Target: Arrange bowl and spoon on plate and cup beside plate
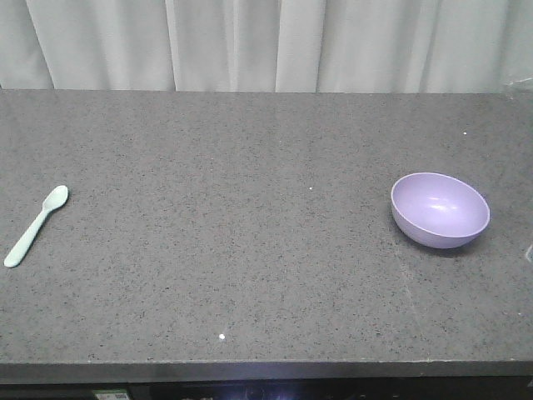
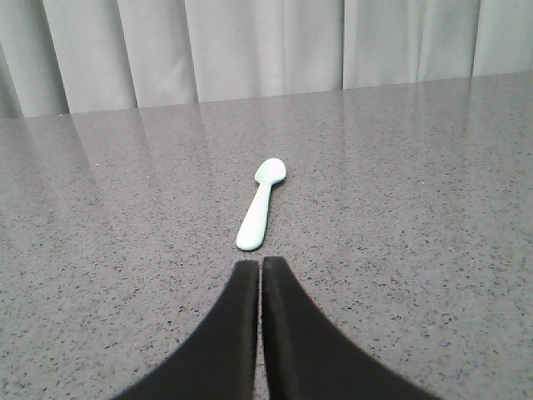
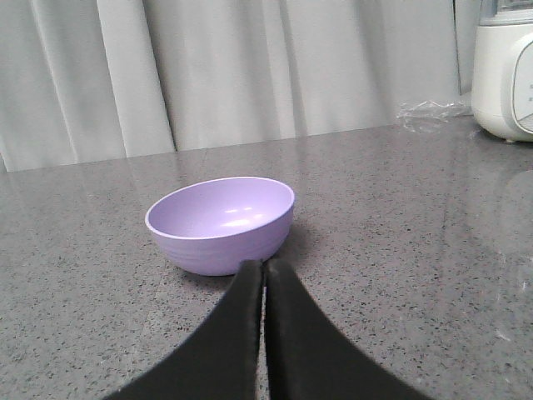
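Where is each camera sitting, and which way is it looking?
Front view: above the near edge of the grey counter, facing the curtain; spoon at left, bowl at right; no robot parts.
Left wrist view: low behind the shut left end effector, facing the spoon.
Right wrist view: low behind the shut right end effector, facing the bowl; white appliance far right.
Shared: front and left wrist both see the spoon; front and right wrist, the bowl; all see the curtain.
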